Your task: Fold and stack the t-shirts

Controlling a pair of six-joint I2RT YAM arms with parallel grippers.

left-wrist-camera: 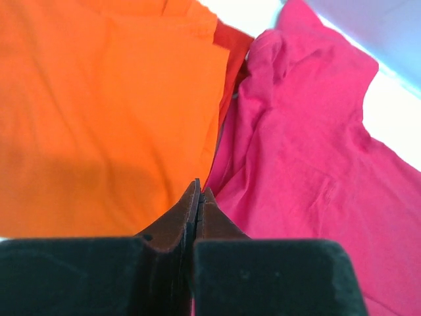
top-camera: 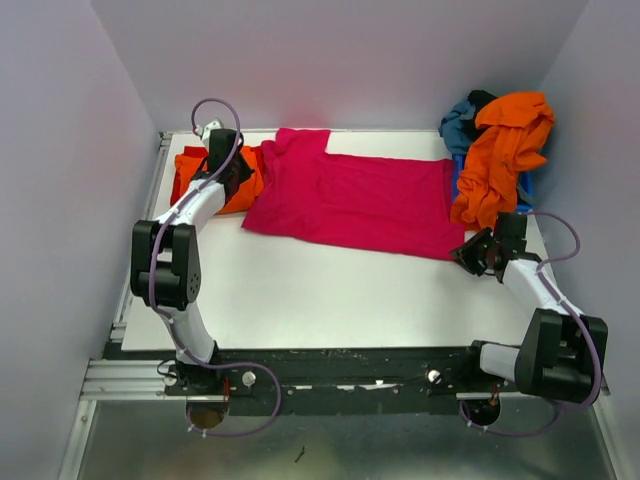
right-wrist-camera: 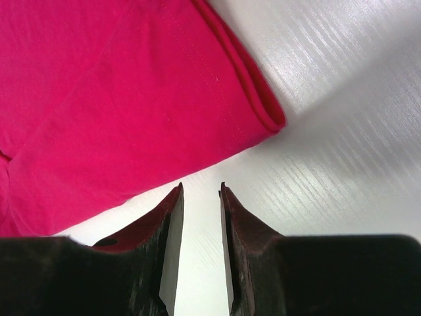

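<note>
Here, lavender walls point(top-camera: 60, 200) enclose a white table point(top-camera: 330, 300) bearing a magenta t-shirt point(top-camera: 350, 200).

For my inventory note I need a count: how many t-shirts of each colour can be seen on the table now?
Magenta-pink t-shirt: 1
Orange t-shirts: 2, the folded one and the crumpled one
Red t-shirt: 1, only an edge shows
Blue t-shirt: 1, mostly hidden
Black t-shirt: 1, mostly hidden
Total: 6
</note>
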